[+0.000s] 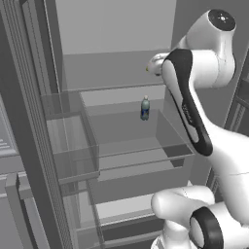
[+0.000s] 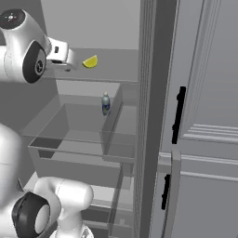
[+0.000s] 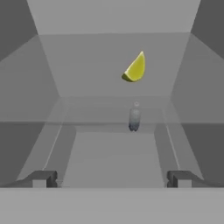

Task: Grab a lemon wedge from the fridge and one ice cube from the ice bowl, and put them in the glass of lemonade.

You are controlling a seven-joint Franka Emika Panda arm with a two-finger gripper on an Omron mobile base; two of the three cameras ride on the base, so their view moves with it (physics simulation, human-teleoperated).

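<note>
You are on the first step: reaching into the open fridge (image 2: 153,93) for the lemon wedge (image 3: 135,68), which sits upper right of centre in the hand view, on a shelf above the small bottle (image 3: 134,117). The fingers (image 3: 43,178) are spread wide, holding nothing. Steer up and right; the side walls leave room.

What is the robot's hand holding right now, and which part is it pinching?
Nothing. The gripper is open, with empty space between its fingertips. The lemon wedge sits ahead of it on a fridge shelf, not touched.
</note>
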